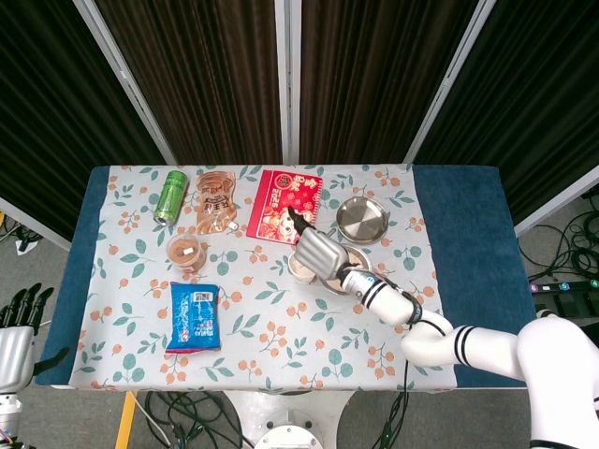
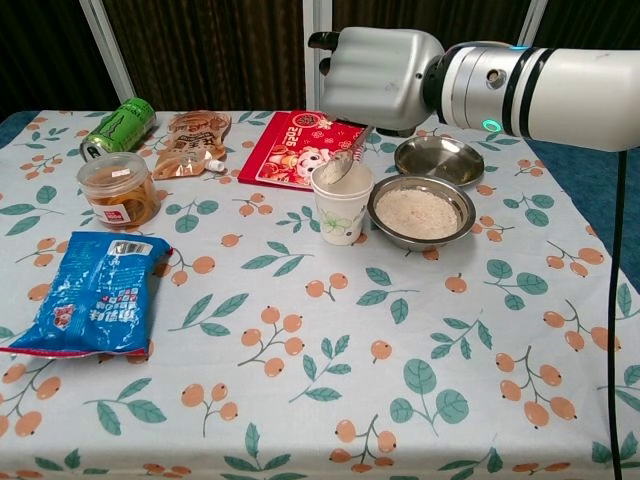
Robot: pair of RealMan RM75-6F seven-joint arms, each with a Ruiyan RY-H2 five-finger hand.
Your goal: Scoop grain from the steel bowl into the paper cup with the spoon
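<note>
One spoon (image 2: 340,165) tilted bowl-down into cup (image 2: 341,203)

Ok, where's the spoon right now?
In the chest view, the right hand holds the spoon tipped over the paper cup, just left of the steel bowl.

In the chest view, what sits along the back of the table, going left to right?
Green can → brown pouch → red booklet → empty steel dish. The right hand with the spoon overlaps the booklet-dish stretch, so I've left it out.
</note>
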